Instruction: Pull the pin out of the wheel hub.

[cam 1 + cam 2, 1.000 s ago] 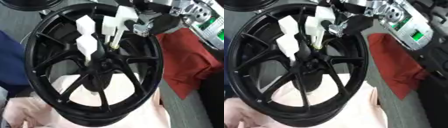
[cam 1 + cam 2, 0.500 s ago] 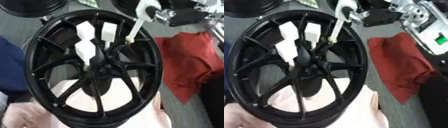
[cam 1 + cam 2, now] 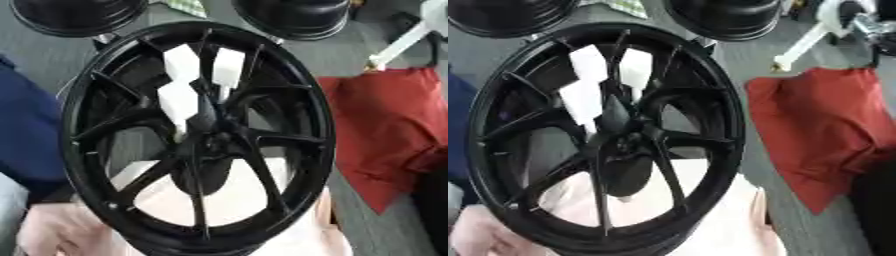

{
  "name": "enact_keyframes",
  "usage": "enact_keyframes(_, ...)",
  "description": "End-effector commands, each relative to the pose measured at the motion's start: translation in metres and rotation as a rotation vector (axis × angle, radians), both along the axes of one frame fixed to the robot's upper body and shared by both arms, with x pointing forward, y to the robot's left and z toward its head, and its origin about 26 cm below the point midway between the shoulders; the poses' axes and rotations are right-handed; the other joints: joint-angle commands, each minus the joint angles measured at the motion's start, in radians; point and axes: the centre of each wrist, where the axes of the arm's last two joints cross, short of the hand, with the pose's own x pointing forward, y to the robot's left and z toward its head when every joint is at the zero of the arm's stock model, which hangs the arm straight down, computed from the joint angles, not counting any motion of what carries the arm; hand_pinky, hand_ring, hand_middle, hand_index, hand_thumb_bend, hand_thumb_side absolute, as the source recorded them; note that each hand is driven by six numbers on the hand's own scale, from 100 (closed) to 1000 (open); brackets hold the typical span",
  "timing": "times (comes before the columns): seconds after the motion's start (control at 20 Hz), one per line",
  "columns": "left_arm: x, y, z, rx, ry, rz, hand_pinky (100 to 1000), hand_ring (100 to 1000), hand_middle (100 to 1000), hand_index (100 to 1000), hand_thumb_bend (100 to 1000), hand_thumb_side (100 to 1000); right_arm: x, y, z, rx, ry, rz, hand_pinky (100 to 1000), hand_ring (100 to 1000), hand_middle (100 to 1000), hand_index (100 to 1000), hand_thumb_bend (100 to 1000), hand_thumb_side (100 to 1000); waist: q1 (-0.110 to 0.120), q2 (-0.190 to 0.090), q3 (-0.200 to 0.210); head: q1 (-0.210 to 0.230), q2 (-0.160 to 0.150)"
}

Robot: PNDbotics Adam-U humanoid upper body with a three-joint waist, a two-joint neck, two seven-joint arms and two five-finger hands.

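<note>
The pin (image 3: 805, 46) hangs clear of the hub (image 3: 621, 134), far right over the cloth (image 3: 824, 130); the right hand (image 3: 866, 25) grasps it. Carry it away without clipping the rim (image 3: 732, 125).

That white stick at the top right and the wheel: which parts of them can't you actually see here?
- Robot's right hand: cut off by the right eye view's top right corner, so its grip on the pin cannot be made out.
- Robot's left hand: in neither view.
- Wheel hub: black and blurred, the pin's hole not discernible.
- White blocks: in plain view in front of the spokes.
</note>
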Motion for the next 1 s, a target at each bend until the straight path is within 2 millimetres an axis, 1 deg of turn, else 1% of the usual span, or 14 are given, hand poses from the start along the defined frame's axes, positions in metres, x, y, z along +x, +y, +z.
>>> enact_keyframes(0.05,-0.003,0.006,0.012,0.021,-0.036,0.036,723,501,548,734,722,452,-0.013,-0.011,-0.006,0.010,-0.059,-0.110,566,585,386,464,100,410,0.009,-0.006,-0.005,0.031,-0.017)
enact_keyframes(0.15,-0.004,0.004,0.012,0.013,-0.036,0.037,723,501,548,734,724,453,-0.022,-0.019,-0.023,0.030,-0.066,-0.175,593,616,427,508,100,429,0.023,-0.004,-0.006,0.037,-0.017)
enact_keyframes(0.2,-0.004,0.003,0.012,0.010,-0.037,0.037,723,501,548,734,725,453,-0.027,-0.023,-0.031,0.038,-0.071,-0.208,623,663,496,572,100,448,0.029,-0.003,-0.007,0.040,-0.019)
enact_keyframes(0.25,-0.004,0.003,0.012,0.010,-0.038,0.035,723,501,549,734,725,453,-0.032,-0.026,-0.040,0.046,-0.073,-0.238,659,731,609,678,100,459,0.034,-0.002,-0.005,0.042,-0.020)
enact_keyframes(0.3,-0.004,0.003,0.013,0.010,-0.039,0.033,723,501,549,735,725,454,-0.036,-0.027,-0.050,0.052,-0.070,-0.262,697,807,776,814,100,424,0.038,-0.001,-0.004,0.043,-0.020)
enact_keyframes(0.35,-0.004,0.002,0.013,0.011,-0.040,0.031,723,501,549,735,725,454,-0.040,-0.028,-0.061,0.059,-0.065,-0.280,713,836,825,836,100,392,0.042,-0.001,-0.002,0.043,-0.020)
enact_keyframes(0.4,-0.004,0.002,0.014,0.010,-0.041,0.029,724,501,549,735,726,454,-0.044,-0.028,-0.071,0.065,-0.057,-0.300,721,858,880,851,100,285,0.046,-0.001,-0.001,0.044,-0.020)
enact_keyframes(0.5,-0.004,0.001,0.014,0.010,-0.040,0.024,724,501,549,735,727,455,-0.054,-0.027,-0.093,0.079,-0.038,-0.342,720,873,923,858,100,100,0.051,-0.002,0.003,0.041,-0.017)
enact_keyframes(0.7,-0.005,0.000,0.014,0.016,-0.039,0.016,724,503,551,737,731,456,-0.078,-0.024,-0.132,0.099,-0.011,-0.431,714,881,935,862,100,100,0.054,-0.009,0.015,0.028,-0.014)
enact_keyframes(0.85,-0.005,-0.002,0.016,0.022,-0.042,0.005,724,503,552,737,731,457,-0.087,-0.016,-0.153,0.120,-0.030,-0.462,709,880,935,859,100,100,0.053,-0.010,0.024,0.016,-0.014)
enact_keyframes(0.9,-0.005,-0.002,0.017,0.024,-0.044,0.002,724,503,552,737,731,458,-0.088,-0.013,-0.159,0.128,-0.041,-0.466,707,879,931,858,100,113,0.052,-0.009,0.027,0.014,-0.015)
enact_keyframes(0.95,-0.005,-0.002,0.018,0.026,-0.045,0.000,724,503,552,737,732,457,-0.089,-0.009,-0.165,0.137,-0.054,-0.470,701,875,923,857,100,275,0.050,-0.009,0.029,0.012,-0.015)
enact_keyframes(1.0,-0.005,-0.002,0.019,0.028,-0.047,-0.002,724,503,551,737,731,457,-0.089,-0.005,-0.170,0.146,-0.069,-0.475,689,864,901,849,100,509,0.049,-0.009,0.031,0.010,-0.016)
